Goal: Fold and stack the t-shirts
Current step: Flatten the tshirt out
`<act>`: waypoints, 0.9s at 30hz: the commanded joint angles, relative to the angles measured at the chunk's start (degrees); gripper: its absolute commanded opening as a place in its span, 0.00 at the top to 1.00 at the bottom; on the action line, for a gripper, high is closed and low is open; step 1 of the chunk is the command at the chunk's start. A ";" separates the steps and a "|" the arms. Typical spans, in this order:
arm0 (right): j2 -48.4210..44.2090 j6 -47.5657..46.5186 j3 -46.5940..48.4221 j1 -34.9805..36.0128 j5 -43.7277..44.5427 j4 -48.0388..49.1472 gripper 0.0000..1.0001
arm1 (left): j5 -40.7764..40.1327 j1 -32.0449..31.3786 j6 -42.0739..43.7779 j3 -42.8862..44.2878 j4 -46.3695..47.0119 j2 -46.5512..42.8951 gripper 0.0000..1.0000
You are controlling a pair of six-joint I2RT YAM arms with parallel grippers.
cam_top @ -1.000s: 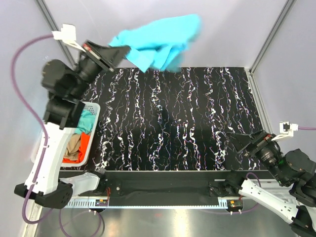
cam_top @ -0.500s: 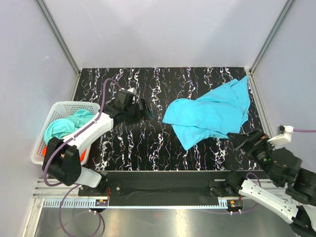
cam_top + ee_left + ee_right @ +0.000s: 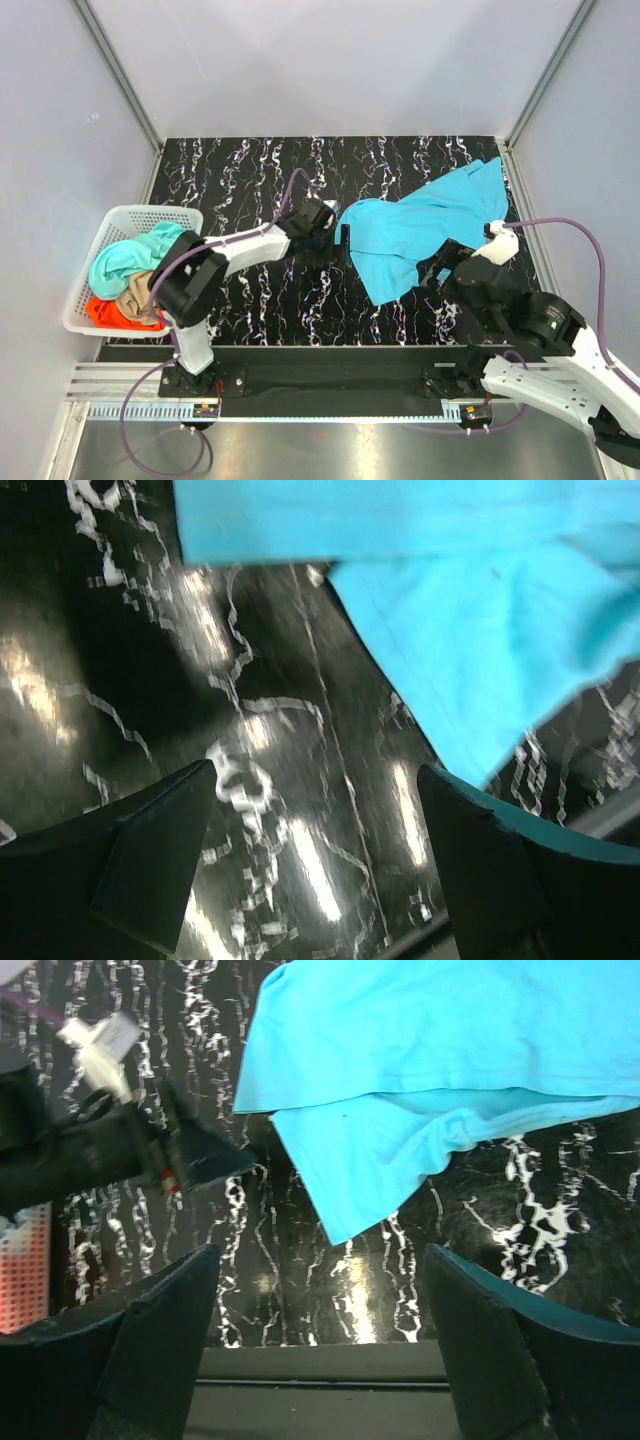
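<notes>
Two sets of jaws spread wide and empty, we find the left gripper [image 3: 338,243] just beside the crumpled cyan t-shirt [image 3: 420,225], right gripper [image 3: 447,274] near its hem, cloth ahead of both

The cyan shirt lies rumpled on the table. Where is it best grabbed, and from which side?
Probably the pointed corner of the cyan shirt nearest the arms: it juts flat onto the table, both edges exposed, away from the bunched middle. Come in from the near side with the open right gripper, which faces it.
</notes>
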 commanded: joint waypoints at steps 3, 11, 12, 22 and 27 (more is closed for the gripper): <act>-3.57 -0.26 -1.83 0.31 -2.54 4.17 0.13 | -5.60 0.52 0.75 10.18 0.24 6.72 0.15; -7.27 1.06 -5.53 0.31 -2.54 4.80 0.19 | -13.34 1.31 -0.74 14.94 -2.32 12.10 0.18; -6.74 1.15 -5.62 0.31 -2.45 4.71 0.19 | -13.78 1.40 -0.74 15.55 -2.49 12.45 0.19; 7.92 -2.36 -1.42 -0.04 14.85 4.53 0.20 | -5.54 1.84 3.47 22.85 -3.36 19.92 0.69; 17.93 -14.64 4.92 -15.10 -0.09 14.01 0.19 | -2.28 9.63 1.55 18.84 -5.14 13.18 1.00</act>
